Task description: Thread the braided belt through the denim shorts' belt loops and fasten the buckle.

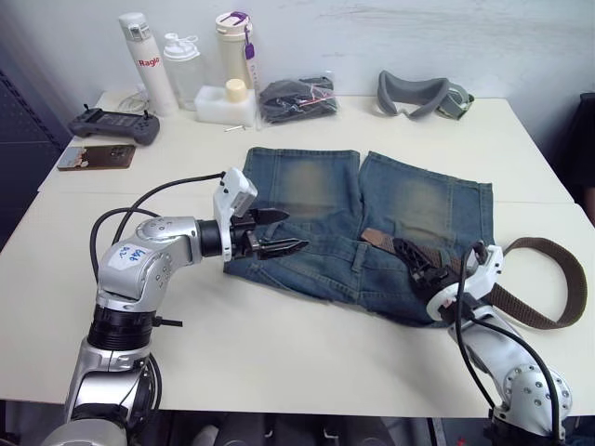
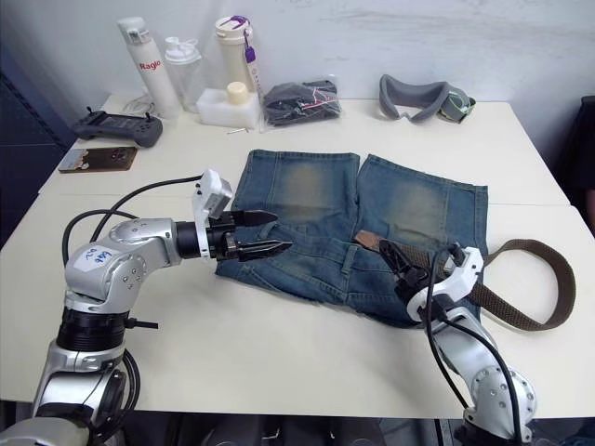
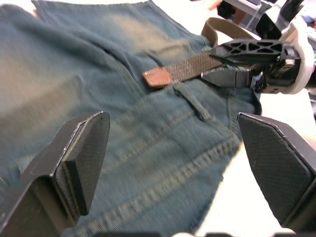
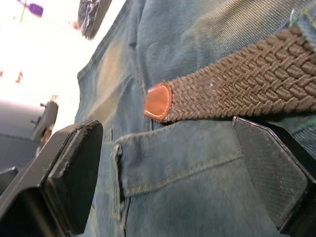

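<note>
The denim shorts [image 1: 316,186] lie flat on the white table, waistband toward me. The braided belt [image 1: 535,311] curves in a big loop off the shorts' right side. Its tan leather tip [image 4: 158,101] rests on the waistband beside a belt loop [image 3: 196,104]. The buckle is out of view. My right gripper [image 1: 409,255] is open at the waistband's right part, its fingers [image 4: 74,173] spread either side of the strap near the tip. My left gripper [image 1: 296,230] hovers open over the waistband's left part, pointing toward the tip, with nothing between its fingers [image 3: 84,163].
Along the table's back edge stand three bottles [image 1: 147,60], a white box [image 1: 223,104], a dark bundle in clear plastic [image 1: 296,98] and grey goggles [image 1: 418,93]. A black controller [image 1: 113,125] and a phone [image 1: 95,156] lie at the back left.
</note>
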`<action>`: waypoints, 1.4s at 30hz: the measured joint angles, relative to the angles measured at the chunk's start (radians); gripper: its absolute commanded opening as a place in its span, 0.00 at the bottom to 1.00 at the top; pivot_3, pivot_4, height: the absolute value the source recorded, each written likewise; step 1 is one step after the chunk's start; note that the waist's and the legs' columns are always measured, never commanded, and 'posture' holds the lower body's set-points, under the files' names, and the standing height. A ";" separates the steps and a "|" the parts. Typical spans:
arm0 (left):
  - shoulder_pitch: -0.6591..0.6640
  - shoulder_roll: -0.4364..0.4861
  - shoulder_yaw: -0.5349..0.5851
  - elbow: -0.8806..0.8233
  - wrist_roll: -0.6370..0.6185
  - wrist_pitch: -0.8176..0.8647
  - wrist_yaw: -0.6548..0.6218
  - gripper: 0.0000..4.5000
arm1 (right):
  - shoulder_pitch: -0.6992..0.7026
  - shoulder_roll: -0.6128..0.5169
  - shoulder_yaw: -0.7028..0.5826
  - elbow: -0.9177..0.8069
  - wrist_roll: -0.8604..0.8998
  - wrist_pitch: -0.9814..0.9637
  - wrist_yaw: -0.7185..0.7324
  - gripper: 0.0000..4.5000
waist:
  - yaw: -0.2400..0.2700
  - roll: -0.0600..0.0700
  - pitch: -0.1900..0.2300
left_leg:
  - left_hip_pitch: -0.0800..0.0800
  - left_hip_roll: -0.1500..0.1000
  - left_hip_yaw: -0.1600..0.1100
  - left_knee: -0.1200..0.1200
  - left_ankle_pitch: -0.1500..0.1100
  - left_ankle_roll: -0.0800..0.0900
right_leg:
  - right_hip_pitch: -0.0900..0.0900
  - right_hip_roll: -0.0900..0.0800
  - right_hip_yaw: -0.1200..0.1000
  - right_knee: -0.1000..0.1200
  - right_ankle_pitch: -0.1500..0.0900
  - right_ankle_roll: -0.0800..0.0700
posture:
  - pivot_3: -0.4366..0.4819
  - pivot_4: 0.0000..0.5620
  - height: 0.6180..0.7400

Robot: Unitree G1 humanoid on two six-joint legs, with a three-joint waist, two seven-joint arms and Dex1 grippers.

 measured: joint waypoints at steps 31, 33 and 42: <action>0.065 0.033 -0.026 0.005 0.014 -0.044 0.024 1.00 | -0.132 0.065 0.022 0.150 0.031 -0.084 0.007 0.02 | -0.015 0.001 0.001 | 0.002 0.000 0.000 -0.004 0.001 -0.001 | 0.000 0.000 0.000 0.000 0.000 -0.001 | 0.48 0.27 0.98; 0.065 0.033 -0.032 0.013 0.017 -0.050 0.019 1.00 | -0.126 0.004 -0.015 0.119 0.094 -0.076 -0.002 0.02 | -0.013 0.001 0.001 | 0.002 0.000 0.000 -0.004 0.001 -0.001 | 0.001 0.000 0.000 -0.001 0.000 -0.001 | 0.48 0.27 0.98; 0.056 0.032 -0.067 0.057 0.039 -0.092 -0.007 1.00 | 0.051 -0.175 -0.056 0.017 0.343 -0.011 0.036 0.02 | -0.015 0.001 0.001 | 0.003 0.000 0.000 -0.005 0.001 0.000 | 0.001 0.000 0.000 -0.001 -0.001 -0.001 | 0.48 0.27 0.98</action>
